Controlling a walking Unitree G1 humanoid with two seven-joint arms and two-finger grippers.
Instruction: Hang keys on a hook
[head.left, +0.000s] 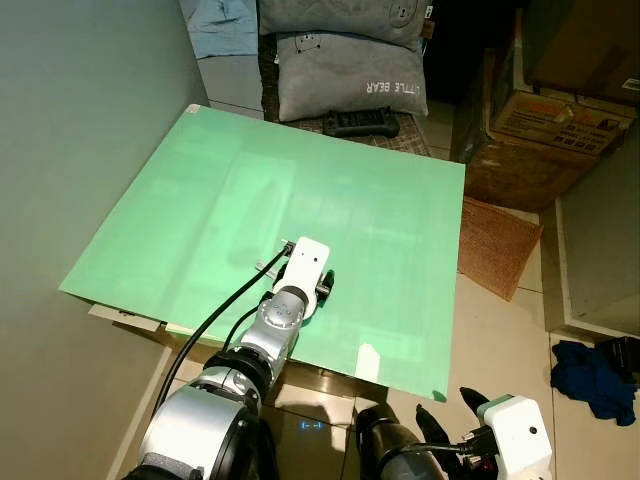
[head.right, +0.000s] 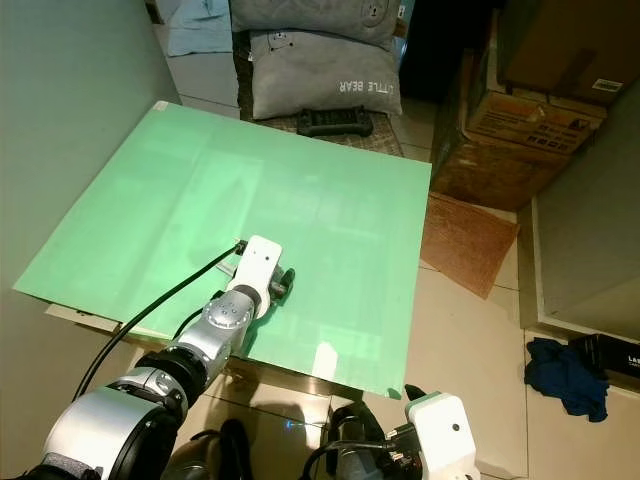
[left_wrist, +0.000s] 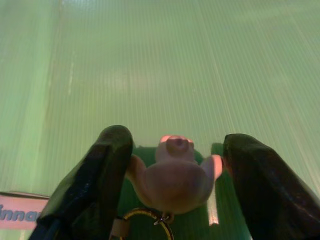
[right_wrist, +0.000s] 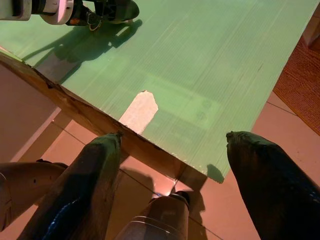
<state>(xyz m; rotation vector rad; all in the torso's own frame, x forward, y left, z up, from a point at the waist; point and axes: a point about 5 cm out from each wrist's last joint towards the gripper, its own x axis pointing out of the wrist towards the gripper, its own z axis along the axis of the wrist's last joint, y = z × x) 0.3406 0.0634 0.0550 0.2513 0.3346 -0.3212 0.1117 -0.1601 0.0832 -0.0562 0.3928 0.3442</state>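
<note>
1. The left gripper (left_wrist: 172, 172) is a little above the green board (head.left: 250, 200), its fingers (left_wrist: 95, 185) apart on either side of a pink pig-shaped charm (left_wrist: 172, 180) with a key ring (left_wrist: 145, 222) at its 6 o'clock. They hold it.
2. The keys hang from the left gripper above the board near its front edge, at about 6 o'clock from its middle.
3. The right gripper (right_wrist: 170, 165) hangs with its fingers apart off the board's front edge, at about 5 o'clock, above the floor (head.left: 500, 340).
4. Judged from this, the keys are grasped and off the board; finding a hook and hanging remain. I can make out no hook.
</note>
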